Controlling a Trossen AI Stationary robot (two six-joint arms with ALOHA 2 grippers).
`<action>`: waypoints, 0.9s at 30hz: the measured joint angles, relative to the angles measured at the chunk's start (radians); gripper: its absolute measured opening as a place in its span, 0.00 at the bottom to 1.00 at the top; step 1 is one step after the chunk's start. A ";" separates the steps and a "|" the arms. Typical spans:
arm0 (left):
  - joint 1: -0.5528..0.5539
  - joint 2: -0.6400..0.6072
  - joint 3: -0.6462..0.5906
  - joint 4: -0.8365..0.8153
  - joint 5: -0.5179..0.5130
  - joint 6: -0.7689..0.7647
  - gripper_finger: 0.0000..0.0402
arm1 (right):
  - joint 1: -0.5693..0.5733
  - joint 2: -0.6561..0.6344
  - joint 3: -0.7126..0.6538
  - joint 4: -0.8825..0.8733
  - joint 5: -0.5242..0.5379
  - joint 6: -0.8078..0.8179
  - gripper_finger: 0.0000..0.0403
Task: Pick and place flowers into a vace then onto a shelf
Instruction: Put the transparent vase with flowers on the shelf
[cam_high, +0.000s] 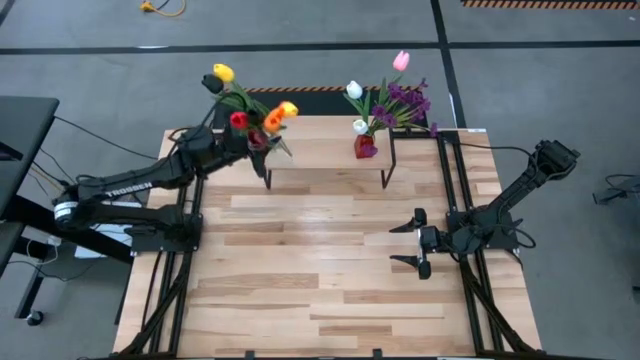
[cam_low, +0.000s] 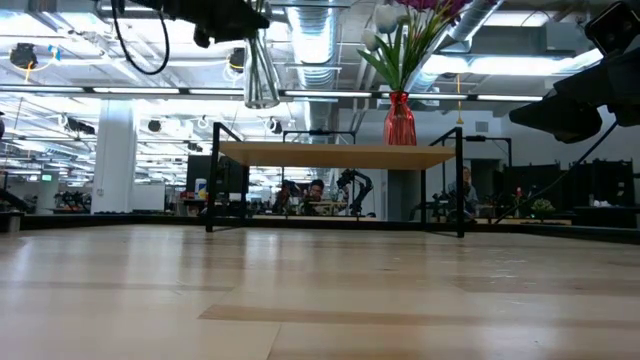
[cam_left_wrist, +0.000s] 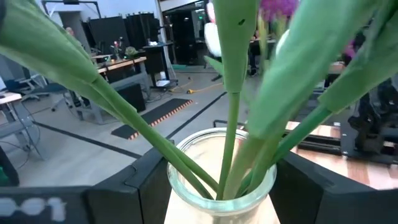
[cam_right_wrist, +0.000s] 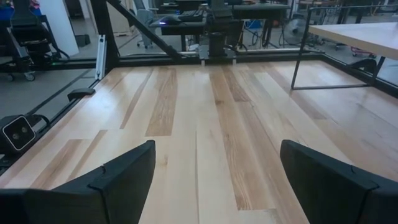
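Observation:
A clear glass vase (cam_low: 260, 72) with tulips (cam_high: 240, 100) in yellow, dark, red and orange hangs above the left end of the shelf (cam_low: 340, 153), and my left gripper (cam_high: 255, 138) is shut on it. In the left wrist view green stems (cam_left_wrist: 230, 124) rise out of the vase's rim (cam_left_wrist: 186, 149). A red vase (cam_high: 365, 147) with white, pink and purple flowers (cam_high: 395, 98) stands by its base on the shelf's right half. Over the table's right part my right gripper (cam_high: 415, 243) is open, with nothing between its fingers. My left gripper pinches the clear vase just below its rim (cam_left_wrist: 177, 177), one finger (cam_left_wrist: 140, 183) on each side of the glass. The fingers come level from the table's left. The vase hangs about upright, its base (cam_low: 261, 102) clear of the shelf top.
The shelf stands on thin black legs (cam_low: 460, 190) at the table's far edge, with bare top left of the red vase. The plank tabletop (cam_high: 310, 270) stretches in front of it. Black frame rails (cam_high: 455, 190) run along the table's sides.

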 joint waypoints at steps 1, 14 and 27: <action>0.021 0.000 0.000 0.001 0.017 -0.002 0.52 | 0.000 0.000 0.000 0.000 0.000 0.000 0.83; 0.203 0.131 0.023 0.067 0.215 -0.054 0.52 | -0.002 0.000 0.000 -0.003 0.002 -0.001 0.83; 0.252 0.342 0.199 -0.022 0.254 -0.051 0.52 | -0.002 0.000 0.000 -0.005 0.002 -0.001 0.83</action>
